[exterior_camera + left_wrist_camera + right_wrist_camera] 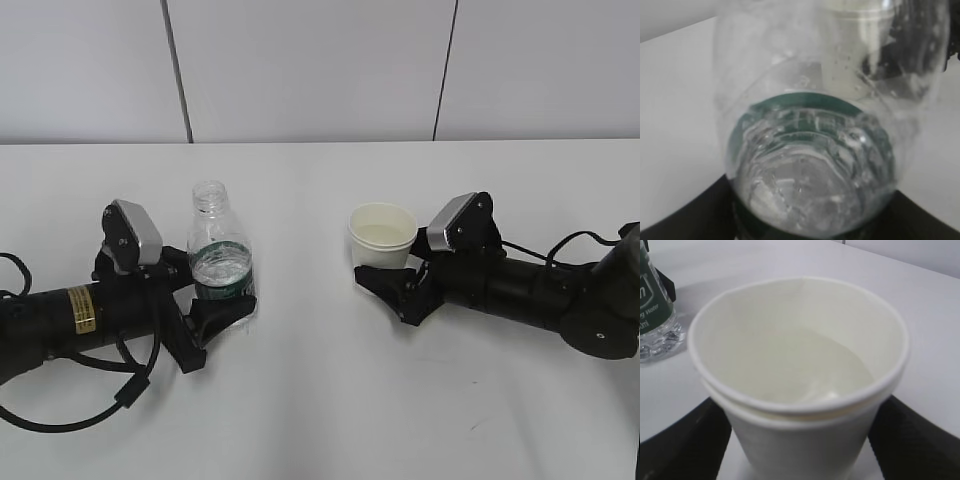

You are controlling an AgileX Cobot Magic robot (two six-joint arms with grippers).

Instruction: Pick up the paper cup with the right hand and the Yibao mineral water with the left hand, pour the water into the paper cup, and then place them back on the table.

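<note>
Yibao mineral water (220, 258) stands upright on the table (320, 400), left of centre, with the left hand (205, 315) low against its base; the black fingers (685, 220) sit on both sides of the bottle's foot, but whether they press on the plastic or stand just off it cannot be told from these views. On the other side the right hand (392, 288) brackets the paper cup (382, 236) in the same way, dark fingers (680, 445) flanking the lower wall, contact again unclear. The cup stands upright on the table right of centre, well apart from the bottle, and holds water; its wall shows a second rim line below the top, so it may be two cups nested. The bottle has no cap and holds water in its lower part. The risks lie in letting go and backing out: a finger dragging on the thin cup wall could tip it and spill the water, and if the cups are nested, the inner one could shift. A pad clinging to the soft bottle could topple it, spilling through the open neck.
</note>
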